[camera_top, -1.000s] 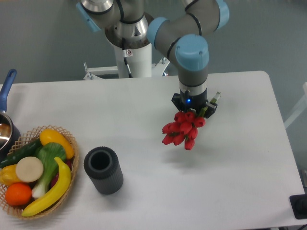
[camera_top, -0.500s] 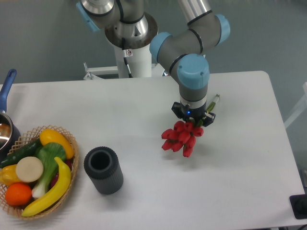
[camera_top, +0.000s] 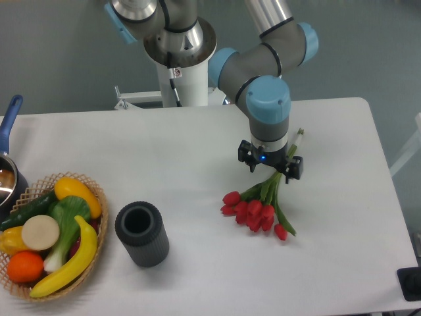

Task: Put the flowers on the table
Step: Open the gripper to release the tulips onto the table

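Observation:
The flowers (camera_top: 253,212), a bunch of red tulip buds on green stems, lie flat on the white table (camera_top: 197,151) right of centre. The buds fan out toward the front, and one stem end sticks out to the back right. My gripper (camera_top: 270,163) hangs just over the stems (camera_top: 271,187), behind the buds. Its jaws stand apart on either side of the stems and it no longer carries the bunch.
A dark grey ribbed vase (camera_top: 141,234) stands empty at the front left. A wicker basket of fruit (camera_top: 49,234) sits at the left edge, with a blue-handled pot (camera_top: 8,164) behind it. A black object (camera_top: 411,283) lies at the front right corner.
The gripper has come down and slightly right. The bunch, held up under the gripper before, has dropped onto the table, and its buds have spread out toward the front.

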`<state>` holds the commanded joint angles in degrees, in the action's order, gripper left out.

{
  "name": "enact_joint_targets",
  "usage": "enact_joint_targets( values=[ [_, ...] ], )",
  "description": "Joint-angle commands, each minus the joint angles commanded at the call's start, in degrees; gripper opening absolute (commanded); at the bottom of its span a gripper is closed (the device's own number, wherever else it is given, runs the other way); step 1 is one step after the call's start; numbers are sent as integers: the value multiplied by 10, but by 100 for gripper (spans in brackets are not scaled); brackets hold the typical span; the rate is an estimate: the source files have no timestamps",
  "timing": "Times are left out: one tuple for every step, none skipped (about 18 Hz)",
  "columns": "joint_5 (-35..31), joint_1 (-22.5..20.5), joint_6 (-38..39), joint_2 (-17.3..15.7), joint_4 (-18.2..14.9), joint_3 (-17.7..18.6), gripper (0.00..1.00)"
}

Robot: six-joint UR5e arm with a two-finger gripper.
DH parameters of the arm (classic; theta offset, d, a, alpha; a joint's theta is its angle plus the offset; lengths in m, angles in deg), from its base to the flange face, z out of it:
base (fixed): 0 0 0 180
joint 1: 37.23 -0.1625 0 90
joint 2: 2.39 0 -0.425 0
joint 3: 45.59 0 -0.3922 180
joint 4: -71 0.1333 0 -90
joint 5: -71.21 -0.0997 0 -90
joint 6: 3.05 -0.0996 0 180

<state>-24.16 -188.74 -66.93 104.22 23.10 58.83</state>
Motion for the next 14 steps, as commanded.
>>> enact_joint_targets(
  values=[
    [2, -6, -16, -3, -1, -4, 100],
    [4, -15, -36, -7, -1, -8, 100],
    [12, -20, -65, -9, -2, -10, 100],
    [25, -22, -94, -11, -3, -10, 100],
    [39, -30, -117, -17, -5, -10, 100],
    [55, -43, -137, -21, -8, -10, 100],
    [71, -52, -157, -24, -8, -10, 100],
    [80, -61, -179, -25, -9, -10, 100],
    [81, -66, -199, -26, -9, -10, 100],
    [82, -73, -213, -26, -8, -9, 100],
    [83, -79, -219, -26, -9, -9, 100],
    [90, -83, -220, -26, -9, -10, 100],
    [98, -85, -220, -26, -9, -10, 100],
    [102, -88, -220, -26, -9, -10, 100]
  ],
)
